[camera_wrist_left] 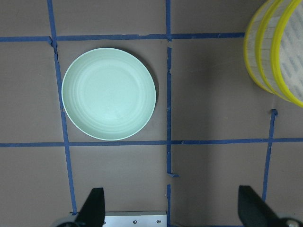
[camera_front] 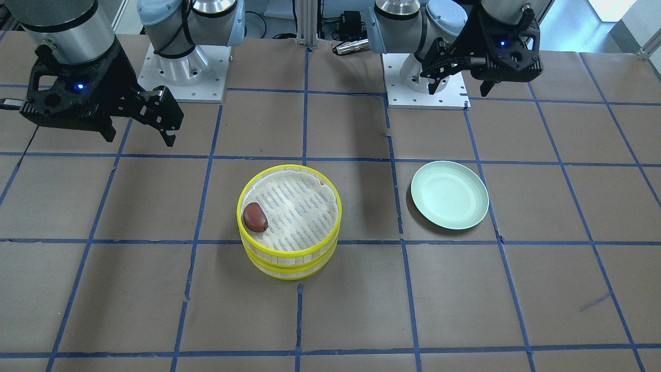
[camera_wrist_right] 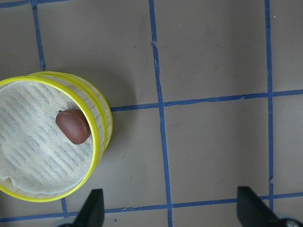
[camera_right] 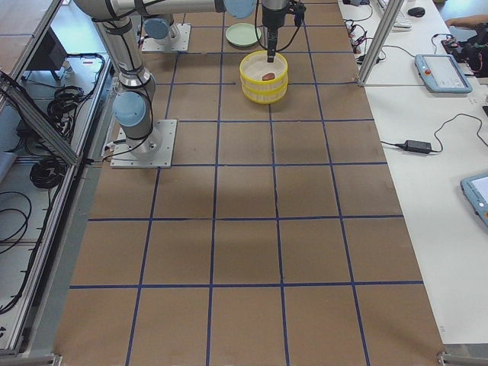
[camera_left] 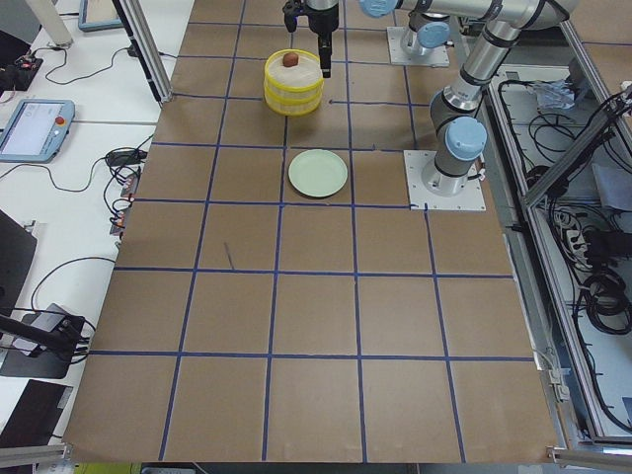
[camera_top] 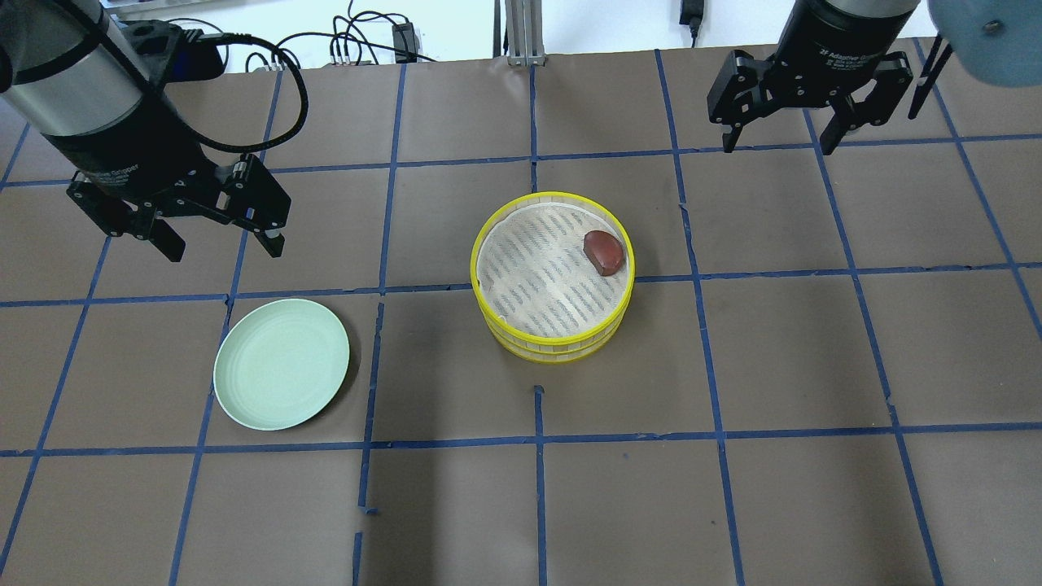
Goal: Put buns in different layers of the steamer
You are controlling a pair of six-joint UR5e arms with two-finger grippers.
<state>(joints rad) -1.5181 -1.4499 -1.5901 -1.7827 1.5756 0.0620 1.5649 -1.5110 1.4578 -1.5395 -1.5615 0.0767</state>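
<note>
Two yellow-rimmed steamer tiers stand stacked at the table's middle, the upper tier (camera_front: pixel 294 204) (camera_top: pixel 533 281) on the lower tier (camera_front: pixel 289 273). The dark reddish-brown bun (camera_front: pixel 255 217) (camera_top: pixel 604 251) (camera_wrist_right: pixel 73 126) lies on the upper tier's whitish liner, against the rim on the robot's right side. The white bun is hidden or out of view. My left gripper (camera_top: pixel 221 247) (camera_front: pixel 459 89) hangs open and empty above the table, behind the plate. My right gripper (camera_top: pixel 777 146) (camera_front: pixel 139 139) hangs open and empty, well off to the steamer's right.
A pale green plate (camera_top: pixel 282 363) (camera_front: pixel 449 195) (camera_wrist_left: pixel 109 94) lies empty on the robot's left of the steamer. Brown paper with blue tape lines covers the table. The arm bases (camera_front: pixel 183 72) stand at the robot's edge.
</note>
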